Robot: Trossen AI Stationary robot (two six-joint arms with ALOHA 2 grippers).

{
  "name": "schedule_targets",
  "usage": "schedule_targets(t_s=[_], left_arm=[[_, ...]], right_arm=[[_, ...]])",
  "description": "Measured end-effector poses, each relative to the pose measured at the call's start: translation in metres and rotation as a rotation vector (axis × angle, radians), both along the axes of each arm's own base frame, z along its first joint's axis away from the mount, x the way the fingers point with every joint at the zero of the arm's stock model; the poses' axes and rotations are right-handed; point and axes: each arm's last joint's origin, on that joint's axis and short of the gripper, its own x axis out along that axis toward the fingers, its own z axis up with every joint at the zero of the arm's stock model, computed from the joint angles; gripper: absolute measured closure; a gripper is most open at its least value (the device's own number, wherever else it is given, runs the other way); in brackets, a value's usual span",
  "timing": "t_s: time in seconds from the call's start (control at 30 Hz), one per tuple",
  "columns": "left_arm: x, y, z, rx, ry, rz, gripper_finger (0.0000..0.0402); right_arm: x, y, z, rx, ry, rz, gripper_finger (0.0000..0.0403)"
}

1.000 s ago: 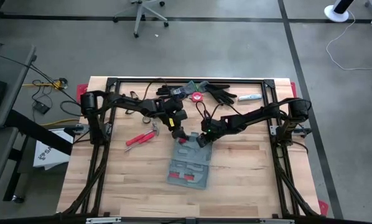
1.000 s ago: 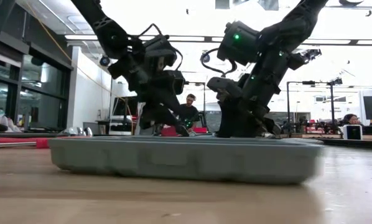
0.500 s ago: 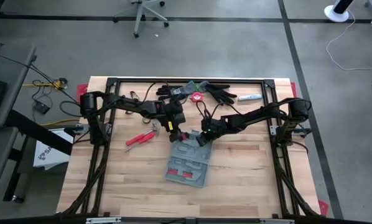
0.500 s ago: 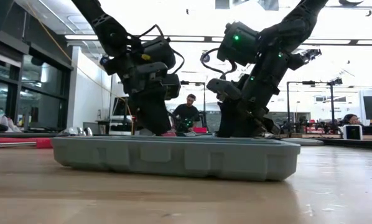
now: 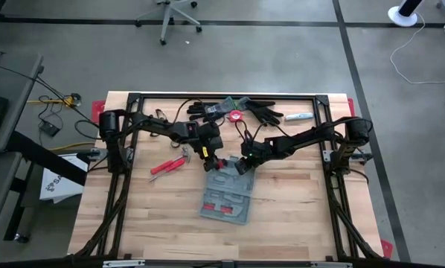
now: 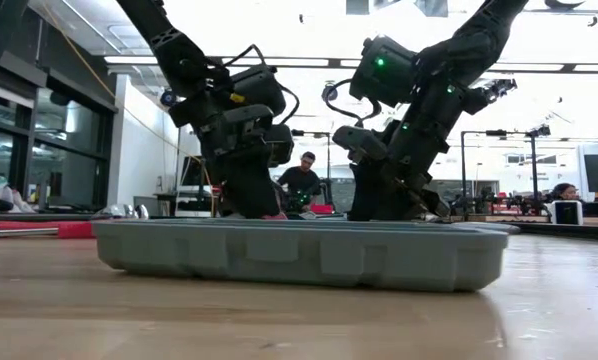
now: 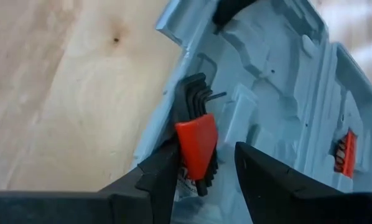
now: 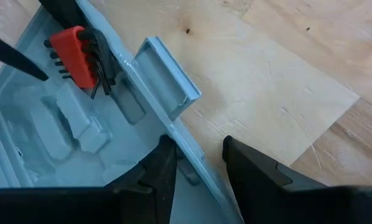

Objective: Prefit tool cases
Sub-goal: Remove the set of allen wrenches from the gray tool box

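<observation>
Hex-key set [image 7: 196,148] btw left hand [image 7: 204,165] fingers

Grey concrete floor [image 5: 282,59] crossed by dark lines surrounds the wooden worktop [image 5: 289,223]. An office chair [image 5: 170,15] stands at twelve o'clock, a white fan base [image 5: 406,15] at one o'clock. Bright ceiling strip lights [image 6: 309,62] glare overhead.

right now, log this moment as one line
left end effector: part open around red hex key holder | right end effector: straddling rim of open grey-blue plastic tool case | case flat on wooden table
</observation>
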Motion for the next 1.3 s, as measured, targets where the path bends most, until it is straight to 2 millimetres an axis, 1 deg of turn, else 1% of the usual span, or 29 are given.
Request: schedule_targets(t_s=[0.13, 0.23, 0.37, 0.5, 0.6, 0.8, 0.97, 1.07, 1.23, 1.3], left_arm=[[-0.001, 0.007, 0.0, 0.009, 0.001, 0.027, 0.0249], [-0.001, 0.007, 0.0, 0.017, 0.001, 0.028, 0.0249], [-0.001, 0.005, 0.0, 0.006, -0.018, -0.022, 0.0249], [0.001, 0.0, 0.001, -0.024, -0.08, -0.116, 0.0251], [0.004, -0.001, 0.003, -0.034, -0.127, -0.15, 0.0258], [0.004, -0.001, 0.004, -0.035, -0.131, -0.139, 0.0277], [0.004, -0.004, 0.001, 0.052, -0.081, -0.1, 0.0284], [0.006, -0.011, 0.002, 0.096, -0.101, -0.153, 0.0284], [0.009, -0.027, 0.002, 0.215, -0.137, -0.274, 0.0284], [0.01, -0.032, 0.002, 0.269, -0.136, -0.296, 0.0284]], right_arm=[[0.0, 0.0, 0.0, -0.002, -0.001, -0.002, 0.027], [0.0, 0.0, 0.0, -0.004, -0.003, -0.003, 0.027], [0.001, 0.0, 0.0, -0.005, -0.007, -0.003, 0.027], [0.002, -0.001, 0.001, -0.007, -0.018, -0.003, 0.0269], [0.002, -0.001, 0.001, -0.008, -0.02, -0.003, 0.0269], [0.002, -0.001, 0.001, -0.011, -0.022, -0.007, 0.0269], [0.002, -0.001, 0.001, -0.011, -0.022, -0.007, 0.0269], [0.002, -0.001, 0.001, -0.011, -0.023, -0.007, 0.0269], [0.002, -0.001, 0.001, -0.013, -0.023, -0.003, 0.0269], [0.002, -0.001, 0.001, -0.013, -0.023, -0.003, 0.0269]])
